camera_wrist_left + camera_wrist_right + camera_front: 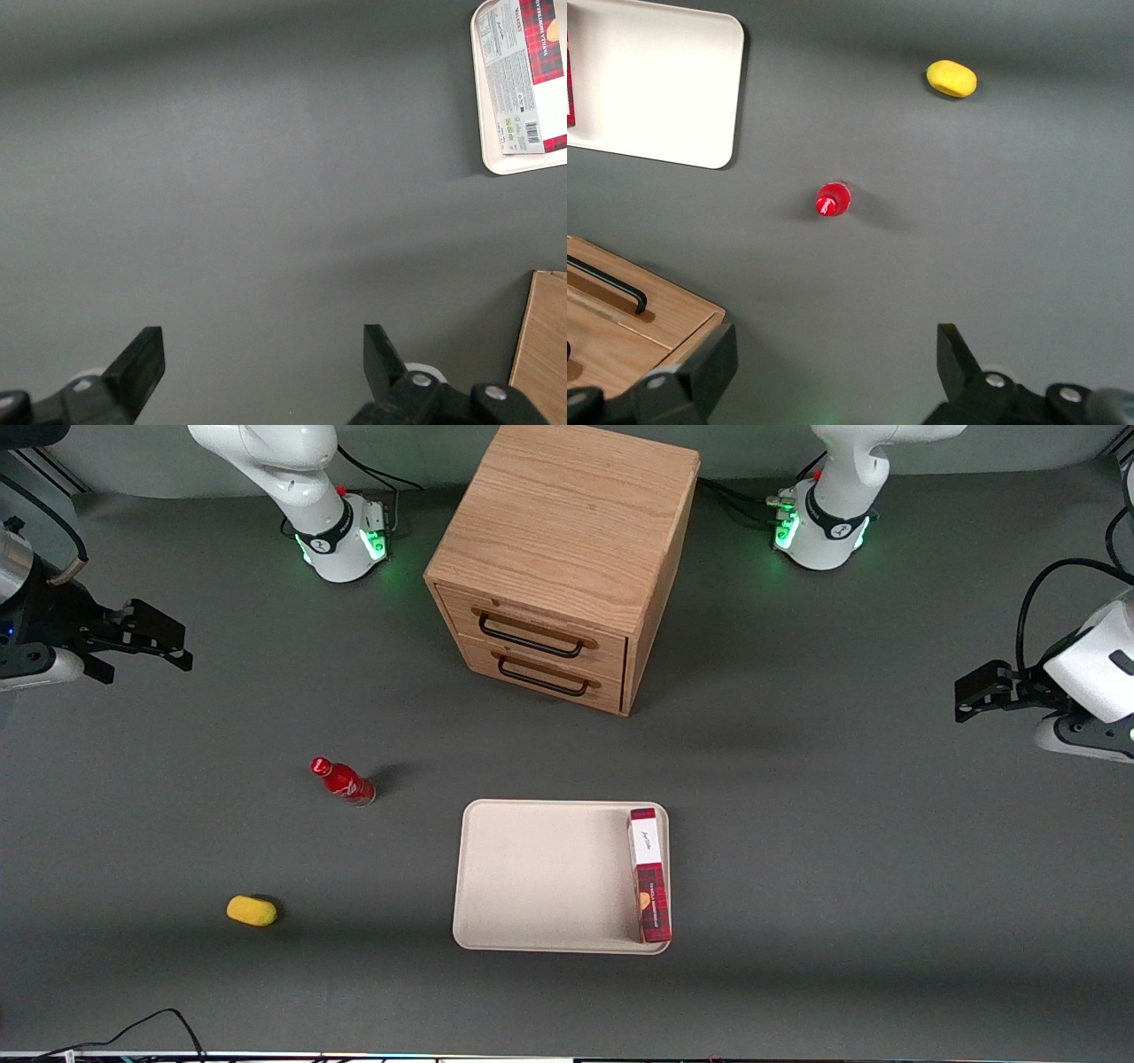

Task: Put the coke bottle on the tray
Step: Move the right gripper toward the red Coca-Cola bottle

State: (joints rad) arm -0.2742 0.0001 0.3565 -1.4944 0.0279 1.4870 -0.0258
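One coke bottle (342, 781), one tray (532, 877), gripper (151, 636) open, apart

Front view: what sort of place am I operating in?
Likely a robot lab tabletop: a grey table with a staged wooden cabinet, tray and coke bottle; the gripper hangs open, away from them.
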